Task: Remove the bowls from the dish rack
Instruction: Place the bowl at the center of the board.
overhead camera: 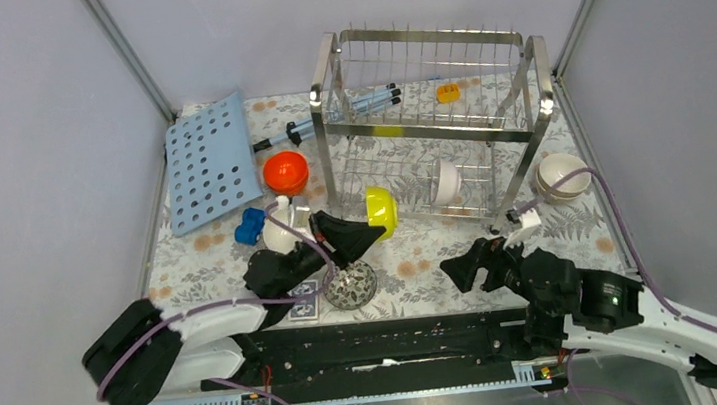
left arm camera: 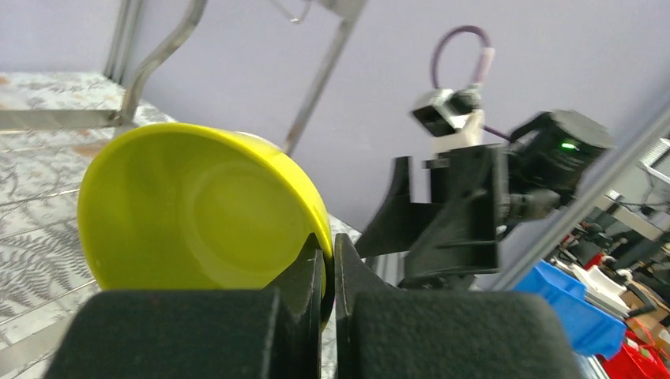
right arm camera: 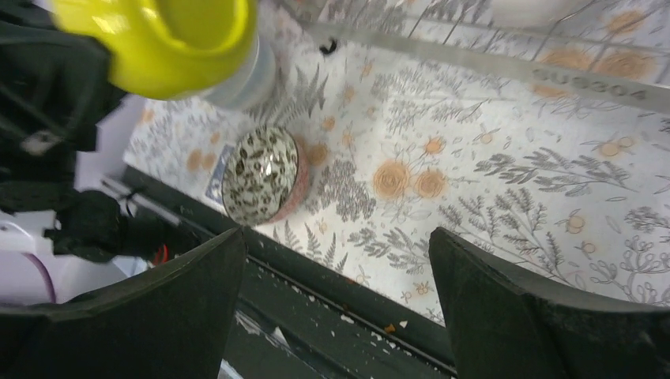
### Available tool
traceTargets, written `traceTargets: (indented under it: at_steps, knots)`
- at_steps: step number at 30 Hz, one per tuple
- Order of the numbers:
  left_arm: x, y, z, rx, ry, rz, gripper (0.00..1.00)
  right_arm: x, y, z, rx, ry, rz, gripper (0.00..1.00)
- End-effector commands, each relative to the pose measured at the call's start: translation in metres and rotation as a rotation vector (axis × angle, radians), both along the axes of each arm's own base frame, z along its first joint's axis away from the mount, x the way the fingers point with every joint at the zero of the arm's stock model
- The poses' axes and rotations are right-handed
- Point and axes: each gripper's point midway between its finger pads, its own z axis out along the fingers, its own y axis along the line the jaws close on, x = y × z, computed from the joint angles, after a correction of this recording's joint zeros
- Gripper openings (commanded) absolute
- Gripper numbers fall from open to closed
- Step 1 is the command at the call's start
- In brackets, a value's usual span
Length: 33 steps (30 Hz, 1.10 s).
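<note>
The steel wire dish rack (overhead camera: 431, 119) stands at the back centre; a white bowl (overhead camera: 447, 182) rests on edge in its lower tier. My left gripper (overhead camera: 370, 233) is shut on the rim of a yellow bowl (overhead camera: 383, 211), held on edge just in front of the rack's left corner; in the left wrist view the rim sits pinched between my fingers (left arm camera: 329, 264) and the bowl (left arm camera: 190, 213) fills the left. It also shows in the right wrist view (right arm camera: 158, 39). My right gripper (overhead camera: 462, 270) is open and empty near the table's front edge, right of centre (right arm camera: 336, 300).
A speckled bowl (overhead camera: 351, 286) sits at the front edge, also in the right wrist view (right arm camera: 261, 174). A white bowl (overhead camera: 282, 233) and an orange bowl (overhead camera: 286, 172) sit left of the rack, stacked beige bowls (overhead camera: 561, 177) right of it. A light-blue perforated board (overhead camera: 208, 163) leans at back left.
</note>
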Motion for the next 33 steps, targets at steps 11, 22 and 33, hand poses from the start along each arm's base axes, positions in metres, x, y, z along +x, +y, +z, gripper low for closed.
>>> traceTargets:
  at_steps: [11,22,33]
  knots:
    - [-0.058,0.042,0.018,0.212,-0.105,0.087,0.0,0.007,0.065,0.017,-0.043,-0.016,0.13,0.92]
    - [-0.068,0.04,0.003,0.648,-0.192,0.061,0.0,0.023,0.054,0.023,-0.235,0.014,0.035,0.91]
    - [-0.056,0.048,-0.006,0.985,-0.545,0.119,0.0,0.019,0.012,0.069,-0.279,0.02,-0.042,0.92]
